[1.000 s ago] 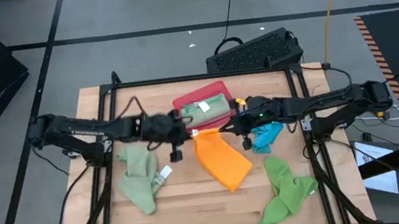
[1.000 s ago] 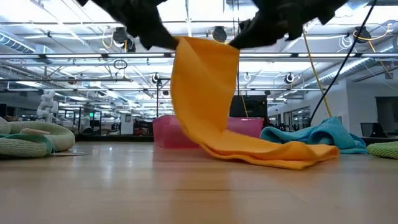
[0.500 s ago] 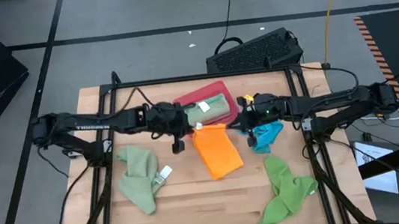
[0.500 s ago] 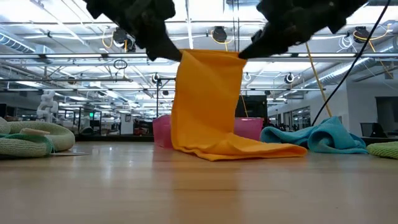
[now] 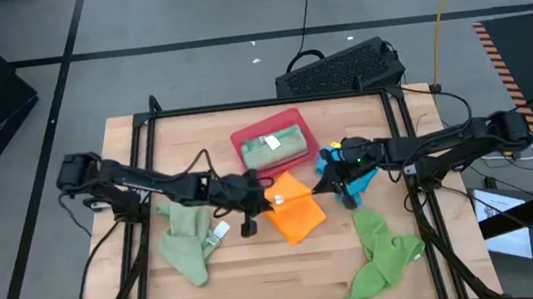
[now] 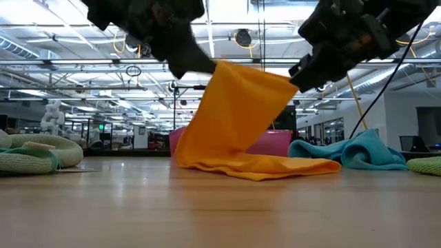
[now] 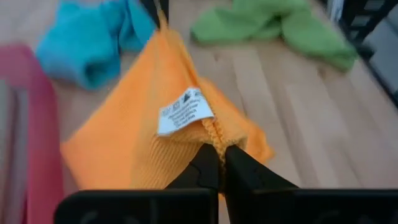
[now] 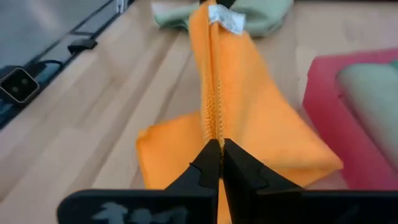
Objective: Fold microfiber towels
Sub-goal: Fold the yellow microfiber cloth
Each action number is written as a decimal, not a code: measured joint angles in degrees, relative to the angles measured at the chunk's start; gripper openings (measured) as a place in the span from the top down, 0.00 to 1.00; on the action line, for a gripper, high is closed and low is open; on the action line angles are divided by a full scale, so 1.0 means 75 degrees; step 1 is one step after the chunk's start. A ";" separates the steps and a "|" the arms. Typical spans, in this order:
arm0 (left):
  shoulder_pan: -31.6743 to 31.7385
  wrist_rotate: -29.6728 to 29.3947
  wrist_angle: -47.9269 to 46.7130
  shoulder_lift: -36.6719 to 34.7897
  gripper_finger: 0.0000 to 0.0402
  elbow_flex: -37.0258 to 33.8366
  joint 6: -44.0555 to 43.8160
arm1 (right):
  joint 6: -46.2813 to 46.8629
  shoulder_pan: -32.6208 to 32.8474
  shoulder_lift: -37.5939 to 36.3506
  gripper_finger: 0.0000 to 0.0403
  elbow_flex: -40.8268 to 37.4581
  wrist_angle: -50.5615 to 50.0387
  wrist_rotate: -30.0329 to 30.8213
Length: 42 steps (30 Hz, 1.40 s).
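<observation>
Left gripper [image 5: 264, 200] clenched on one corner of orange towel [image 5: 296, 210], white label [image 7: 184, 111] right by its fingers [image 7: 208, 167]. Right gripper [image 5: 327, 171] pinched tight on opposite corner. Towel's top edge hangs betw. the two, lower part lies doubled on wooden table [image 5: 261, 281], frame centre in high view. Red tray [image 5: 271, 145] w/ folded sage green towel [image 5: 276, 147] just above it. Bright blue towel [image 5: 351, 182] to its right; bright green towel [image 5: 379, 254] lower right, another sage green towel [image 5: 186, 241] lower left.

Left arm stretched low across the table toward its middle, left gripper [image 5: 264, 201] clamped tight on the orange towel [image 5: 297, 211], right arm reaching in opposite, right gripper [image 5: 327, 175] pinching another corner
</observation>
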 joint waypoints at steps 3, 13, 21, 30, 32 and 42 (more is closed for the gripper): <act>-0.0050 0.0013 0.0551 0.0464 0.98 0.0028 -0.0185 | -0.0031 -0.0013 0.0115 1.00 -0.0160 -0.0080 0.0001; -0.0135 0.0408 0.1506 0.1688 0.98 0.0008 -0.1026 | 0.0062 0.0231 0.1011 1.00 -0.0292 0.0054 -0.0100; -0.0369 0.0637 0.2346 0.2165 0.97 0.0128 -0.1256 | 0.0304 0.0455 0.1364 1.00 -0.0347 0.0314 -0.0647; -0.0493 0.0601 0.2686 0.2488 0.96 0.0149 -0.1509 | 0.0276 0.0491 0.1637 0.98 -0.0352 0.0486 -0.0643; -0.0518 0.0618 0.2806 0.2553 0.96 0.0133 -0.1569 | 0.0300 0.0491 0.1667 0.96 -0.0347 0.0450 -0.0642; -0.0590 0.0684 0.3390 0.2599 0.87 0.0139 -0.1803 | 0.0296 0.0500 0.1654 0.79 -0.0357 0.0298 -0.0629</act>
